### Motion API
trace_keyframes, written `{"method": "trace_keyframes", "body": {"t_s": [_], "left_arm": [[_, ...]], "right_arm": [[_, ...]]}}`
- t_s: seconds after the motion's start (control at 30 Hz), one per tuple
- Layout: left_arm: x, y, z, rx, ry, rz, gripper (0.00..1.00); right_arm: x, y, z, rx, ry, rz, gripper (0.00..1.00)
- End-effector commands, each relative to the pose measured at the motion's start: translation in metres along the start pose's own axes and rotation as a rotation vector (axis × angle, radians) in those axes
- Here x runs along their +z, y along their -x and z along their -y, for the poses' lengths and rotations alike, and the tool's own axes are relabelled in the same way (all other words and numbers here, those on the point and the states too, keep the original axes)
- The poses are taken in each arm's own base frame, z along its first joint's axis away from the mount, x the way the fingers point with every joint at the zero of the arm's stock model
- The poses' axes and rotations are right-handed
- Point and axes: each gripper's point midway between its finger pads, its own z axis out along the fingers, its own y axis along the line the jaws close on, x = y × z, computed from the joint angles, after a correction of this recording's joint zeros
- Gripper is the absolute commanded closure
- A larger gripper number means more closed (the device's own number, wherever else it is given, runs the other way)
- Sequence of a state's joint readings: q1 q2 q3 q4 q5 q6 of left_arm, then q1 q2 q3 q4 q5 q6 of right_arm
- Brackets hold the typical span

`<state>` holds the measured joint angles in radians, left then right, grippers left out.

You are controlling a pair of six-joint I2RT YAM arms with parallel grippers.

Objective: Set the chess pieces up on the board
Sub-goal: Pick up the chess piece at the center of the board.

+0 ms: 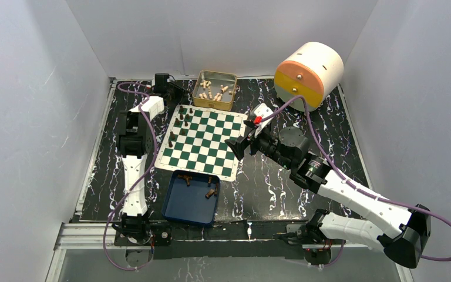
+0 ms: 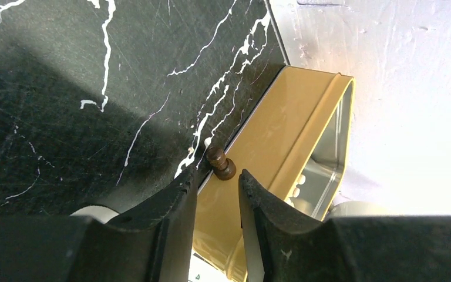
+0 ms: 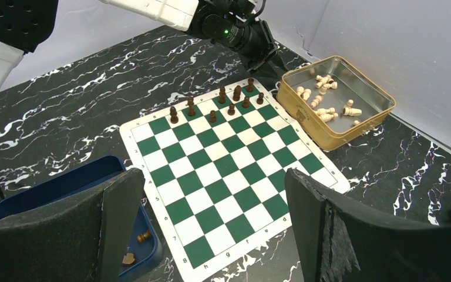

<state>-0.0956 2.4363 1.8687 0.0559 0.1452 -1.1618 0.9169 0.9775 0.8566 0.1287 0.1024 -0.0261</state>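
Closest to the lens, my right end effector point(image 3: 211, 176) fills the bottom of the right wrist view. Both black fingers point(image 3: 111, 217) stand wide apart, nothing between them. From the top view it hovers at the right edge of the board point(image 1: 205, 141), toward the near side.

Task items:
- dark chess pieces point(image 3: 231, 108): about nine stand upright in a loose double row along the board's left edge, bunched toward the far-left corner.
- More dark ones lie in the blue tray point(image 1: 185, 204), which sits just beside the board's near edge on the left. I count at least three from above.

My left end effector point(image 2: 217, 179) is at the board's far-left corner, next to the gold tin point(image 2: 293, 135). Its fingers point(image 2: 176, 205) are parted by a narrow gap and clamp nothing. One dark piece point(image 2: 220, 163) sits just beyond the tips, close against the tin's outer wall. I cannot tell whether it touches a finger or stands upright.

Other:
- The tin holds loose cream pieces point(image 3: 326, 97), most lying flat.
- A white, orange and yellow cylinder point(image 1: 308, 73) lies on its side at the far right of the black marbled bench point(image 1: 270, 182).
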Motion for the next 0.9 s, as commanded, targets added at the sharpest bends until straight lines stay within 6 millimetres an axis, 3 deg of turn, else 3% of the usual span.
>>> {"method": "trace_keyframes", "body": {"t_s": [0.0,0.37,0.87], "left_arm": [[0.003,0.006,0.009,-0.004,-0.021,0.030,0.70],[0.015,0.005,0.015,-0.019,-0.044,0.027,0.70],[0.024,-0.017,0.008,-0.042,-0.021,-0.009,0.71]], "right_arm": [[-0.002,0.037,0.004,-0.003,-0.018,0.099,0.01],[-0.006,0.040,0.006,-0.007,-0.026,0.111,0.01],[-0.007,0.040,0.009,-0.017,-0.043,0.115,0.01]]}}
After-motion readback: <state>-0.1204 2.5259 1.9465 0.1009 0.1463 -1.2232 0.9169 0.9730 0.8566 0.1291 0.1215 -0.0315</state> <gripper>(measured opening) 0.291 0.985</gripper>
